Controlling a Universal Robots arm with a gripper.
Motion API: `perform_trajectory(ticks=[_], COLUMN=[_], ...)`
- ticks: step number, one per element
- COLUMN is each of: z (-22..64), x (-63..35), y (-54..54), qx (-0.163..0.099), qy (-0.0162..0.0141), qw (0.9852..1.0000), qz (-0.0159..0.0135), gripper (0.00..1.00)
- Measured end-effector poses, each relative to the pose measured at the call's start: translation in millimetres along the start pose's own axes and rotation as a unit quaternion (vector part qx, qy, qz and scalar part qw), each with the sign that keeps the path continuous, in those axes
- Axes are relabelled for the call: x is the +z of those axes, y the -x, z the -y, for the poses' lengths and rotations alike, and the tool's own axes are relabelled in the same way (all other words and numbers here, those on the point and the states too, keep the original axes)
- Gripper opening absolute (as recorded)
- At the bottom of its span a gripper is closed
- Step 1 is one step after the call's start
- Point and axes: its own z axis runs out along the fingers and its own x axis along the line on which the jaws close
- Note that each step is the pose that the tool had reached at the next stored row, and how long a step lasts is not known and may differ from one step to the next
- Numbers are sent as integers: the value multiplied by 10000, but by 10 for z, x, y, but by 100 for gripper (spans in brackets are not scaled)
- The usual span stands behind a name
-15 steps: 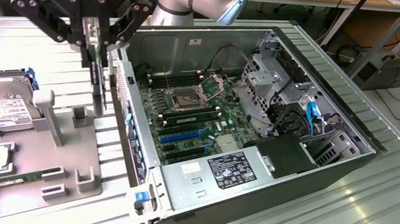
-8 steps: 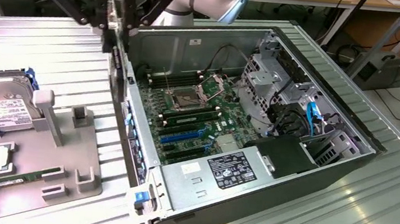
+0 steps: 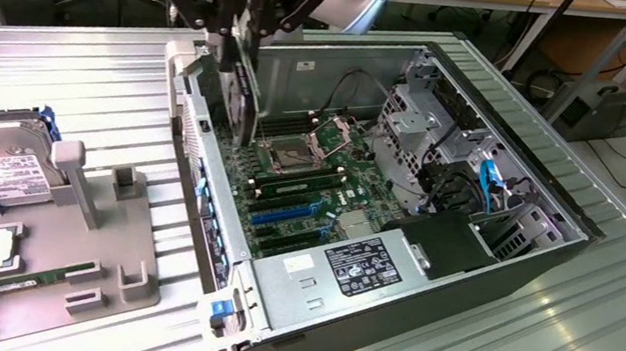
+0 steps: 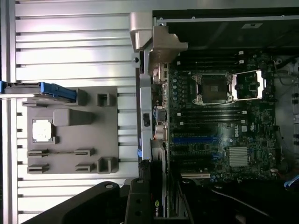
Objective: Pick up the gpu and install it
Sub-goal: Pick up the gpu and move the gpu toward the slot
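Ribbed metal counter (image 3: 78, 60), gripper (image 3: 234, 38) pinched the gpu (image 3: 240, 96) over the motherboard (image 3: 318, 185), slightest tilt could've snagged it on the case (image 3: 314, 65) imo.

gpu (image 3: 240, 96), dark card hanging upright on edge, above the motherboard (image 3: 313, 195), inside open case (image 3: 325, 66)

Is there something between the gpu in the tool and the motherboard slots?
Nothing visible. The tool holds the gpu upright over the open case, near its rear wall. The blue slot on the motherboard lies bare, no cable or part across it.
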Motion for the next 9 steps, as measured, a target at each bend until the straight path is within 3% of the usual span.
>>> perform_trajectory(ticks=[9], z=[-10], x=[29], y=[402], qx=[-5], qy=[-2], qw=[10000], qz=[-9], gripper=[26])
